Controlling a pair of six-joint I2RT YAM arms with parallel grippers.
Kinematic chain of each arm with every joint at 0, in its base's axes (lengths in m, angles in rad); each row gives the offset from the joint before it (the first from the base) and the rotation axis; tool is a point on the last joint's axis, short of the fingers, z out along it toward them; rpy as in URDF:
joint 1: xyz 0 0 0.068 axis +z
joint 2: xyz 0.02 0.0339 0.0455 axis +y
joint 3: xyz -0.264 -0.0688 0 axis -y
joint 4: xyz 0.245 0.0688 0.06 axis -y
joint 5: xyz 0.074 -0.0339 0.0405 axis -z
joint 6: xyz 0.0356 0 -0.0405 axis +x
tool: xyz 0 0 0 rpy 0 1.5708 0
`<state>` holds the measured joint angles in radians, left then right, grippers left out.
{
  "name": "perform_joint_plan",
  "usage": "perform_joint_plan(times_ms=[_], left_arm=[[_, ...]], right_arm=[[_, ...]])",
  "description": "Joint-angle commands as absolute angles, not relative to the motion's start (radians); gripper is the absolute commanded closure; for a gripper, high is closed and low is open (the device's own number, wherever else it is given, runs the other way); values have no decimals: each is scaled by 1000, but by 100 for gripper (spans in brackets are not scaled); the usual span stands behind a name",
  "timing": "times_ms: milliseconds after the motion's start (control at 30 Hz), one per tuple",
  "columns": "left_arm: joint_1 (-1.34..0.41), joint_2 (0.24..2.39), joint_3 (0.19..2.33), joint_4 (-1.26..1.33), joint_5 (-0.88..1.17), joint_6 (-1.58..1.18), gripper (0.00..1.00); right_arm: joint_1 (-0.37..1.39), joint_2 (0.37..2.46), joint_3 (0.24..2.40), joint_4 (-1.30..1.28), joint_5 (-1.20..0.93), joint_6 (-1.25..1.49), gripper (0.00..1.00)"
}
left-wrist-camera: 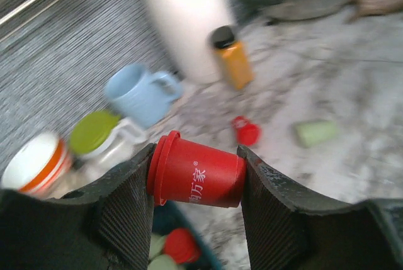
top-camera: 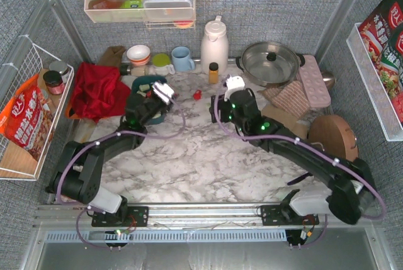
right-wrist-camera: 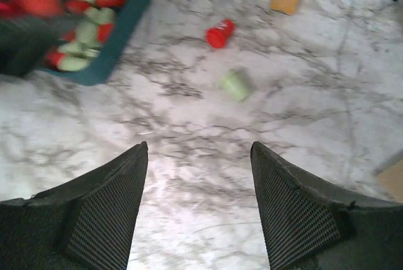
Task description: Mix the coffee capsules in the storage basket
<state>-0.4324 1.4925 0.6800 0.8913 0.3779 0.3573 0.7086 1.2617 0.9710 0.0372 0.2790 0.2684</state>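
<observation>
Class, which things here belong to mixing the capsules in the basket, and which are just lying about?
Job: basket, capsules inside it, held red capsule, loose red capsule, loose green capsule.
Lying about: blue mug, amber bottle, white jug, steel pot, red cloth.

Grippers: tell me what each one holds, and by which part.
Left gripper holds a red capsule sideways, clamped end to end: rim end on one side, base on the other. Right gripper is open, holding nothing.
</observation>
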Motion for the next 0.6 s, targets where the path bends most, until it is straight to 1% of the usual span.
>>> perform_joint_plan(times_ms=[0, 133, 200, 333, 500, 567], left_arm=[[-335, 1537, 766, 788, 251, 205, 67], [-261, 1616, 866, 656, 191, 99, 64], [-223, 1659, 912, 616, 186, 38, 64], [-135, 1746, 976, 601, 263, -68, 60], [-20, 1860, 1047, 609, 389, -256, 47], [4, 1903, 1066, 615, 445, -298, 44]], right_arm=[[606, 1393, 1060, -25, 186, 125, 31], [502, 1591, 1195, -75, -35, 60, 33], [474, 1697, 1285, -132, -102, 23, 35], [463, 1890, 1471, -272, -117, -65, 41], [462, 2035, 1612, -328, -138, -102, 43], [462, 2070, 1645, -346, -147, -108, 43]])
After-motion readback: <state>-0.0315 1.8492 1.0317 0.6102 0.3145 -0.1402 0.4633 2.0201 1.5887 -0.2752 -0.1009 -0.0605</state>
